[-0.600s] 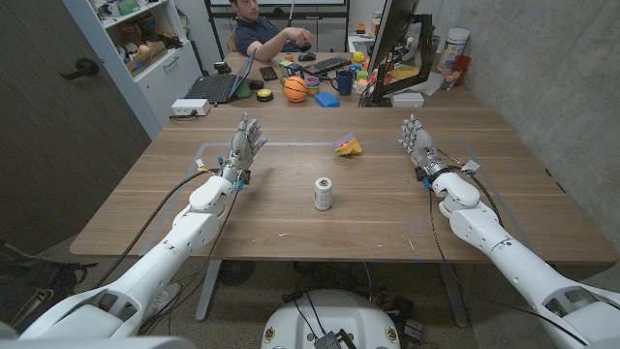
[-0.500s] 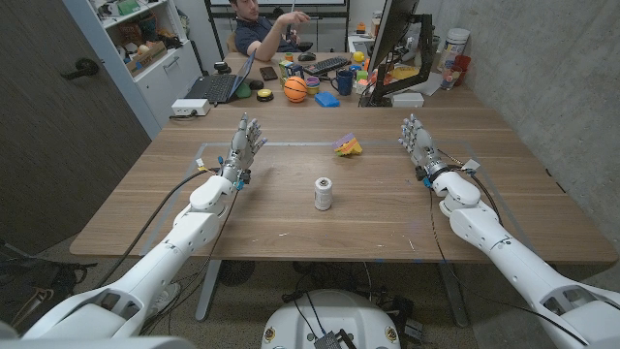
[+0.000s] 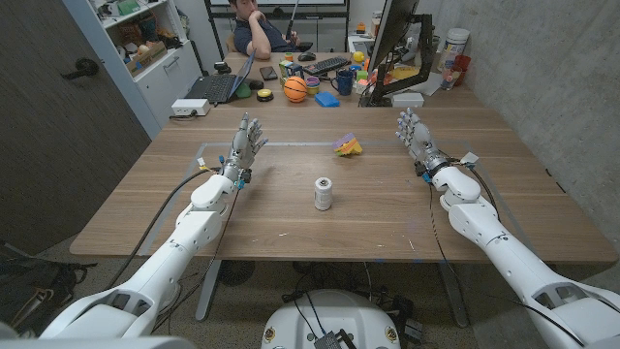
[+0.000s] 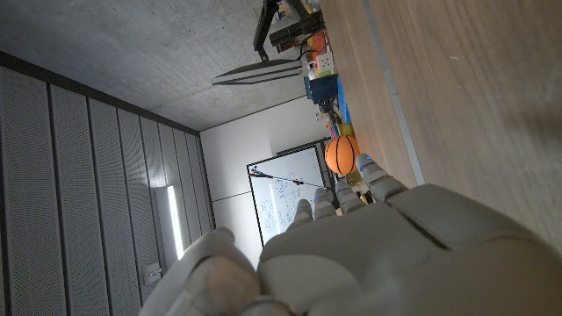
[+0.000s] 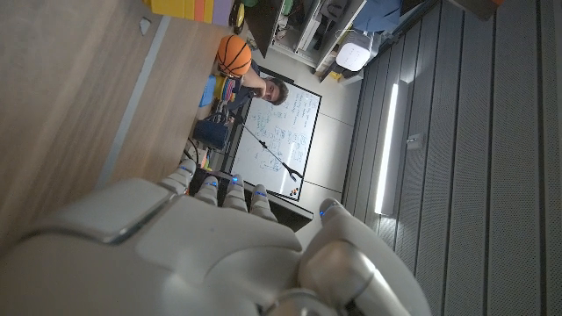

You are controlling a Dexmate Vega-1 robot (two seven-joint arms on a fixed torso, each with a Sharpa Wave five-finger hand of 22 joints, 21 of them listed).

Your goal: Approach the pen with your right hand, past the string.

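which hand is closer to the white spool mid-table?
Left, narrowly. The left hand stands up-left of the white spool; the right hand stands up-right of it, slightly farther. Both are open and apart from it.

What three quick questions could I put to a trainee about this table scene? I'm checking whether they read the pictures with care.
1. True or false: the right hand holds something.
2. Which thing stands nearest the table's middle: A) the basketball, B) the small white can, C) the laptop?
3. Fill in: the purple and yellow thing lies between the two hands, nearer the ____ hand.

Key: 1 false, both it and the left hand are bare, fingers apart; 2 B; 3 right.
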